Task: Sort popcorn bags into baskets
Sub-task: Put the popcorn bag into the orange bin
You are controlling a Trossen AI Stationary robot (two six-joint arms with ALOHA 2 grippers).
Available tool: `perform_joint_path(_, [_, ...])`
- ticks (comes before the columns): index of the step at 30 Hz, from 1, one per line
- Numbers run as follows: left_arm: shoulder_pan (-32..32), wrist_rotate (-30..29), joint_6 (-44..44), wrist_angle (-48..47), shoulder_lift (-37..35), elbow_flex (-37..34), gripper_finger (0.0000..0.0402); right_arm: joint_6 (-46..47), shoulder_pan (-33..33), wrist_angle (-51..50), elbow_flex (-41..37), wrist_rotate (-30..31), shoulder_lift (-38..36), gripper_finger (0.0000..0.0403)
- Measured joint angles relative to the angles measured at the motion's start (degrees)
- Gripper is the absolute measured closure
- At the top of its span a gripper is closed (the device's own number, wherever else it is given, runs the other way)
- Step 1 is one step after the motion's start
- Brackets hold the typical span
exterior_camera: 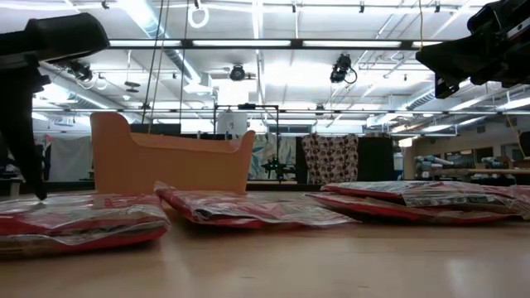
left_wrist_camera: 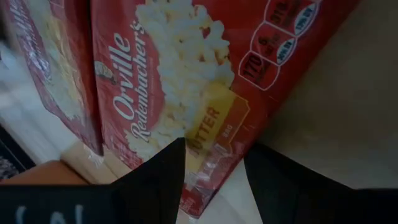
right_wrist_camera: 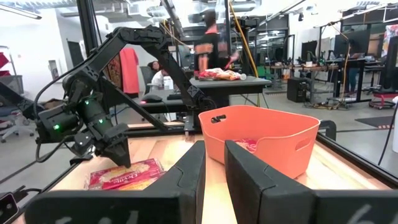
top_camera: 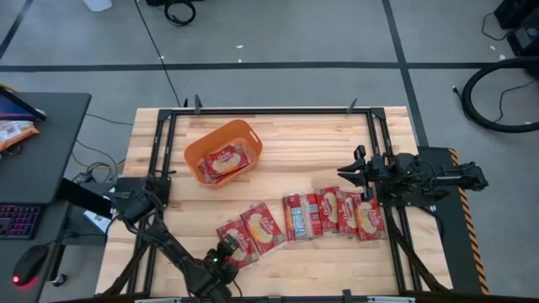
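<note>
Several red popcorn bags [top_camera: 324,215] lie flat in a row along the table's near half. More bags lie inside the orange basket [top_camera: 194,151] at the far left. My left gripper [top_camera: 226,251] is open and points steeply down over the row's leftmost bag [top_camera: 237,241]. In the left wrist view its fingers [left_wrist_camera: 161,174] stand either side of that bag's printed end [left_wrist_camera: 205,134]. My right gripper [right_wrist_camera: 214,180] waits at the table's right side, level, with a narrow gap and nothing in it. My left gripper comes at the leftmost bag's end [left_wrist_camera: 208,177] slanting from above. Whether its fingertips touch the bag I cannot tell. The bag lies flat on the table.
Black frame rails [top_camera: 164,143] run along the table's left, right and far sides. A desk with a keyboard [top_camera: 17,220] stands left of the table. A person [right_wrist_camera: 211,43] stands in the room beyond. Bare wood shows between the basket and my right arm.
</note>
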Motion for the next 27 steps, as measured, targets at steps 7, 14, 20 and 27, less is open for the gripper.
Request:
perform_joint_path(7, [0.8, 0.3, -4.2, 0.9, 0.2, -0.1, 0.0299, 0.0, 0.0, 0.0, 0.0, 0.0, 0.0, 0.0337])
perform_joint_path(14, [2.0, 1.6, -11.4, 0.9, 0.2, 0.0, 0.0391, 0.0, 0.0, 0.0, 0.0, 0.0, 0.0, 0.0337])
perform_joint_path(20, [1.9, 2.6, -16.4, -11.4, -1.3, 5.2, 0.0395, 0.0, 0.0, 0.0, 0.0, 0.0, 0.0, 0.0337])
perform_joint_path(27, [3.4, -5.5, -28.2, -27.9, -4.2, 16.2, 0.0397, 0.0, 0.0, 0.0, 0.0, 0.0, 0.0, 0.0337])
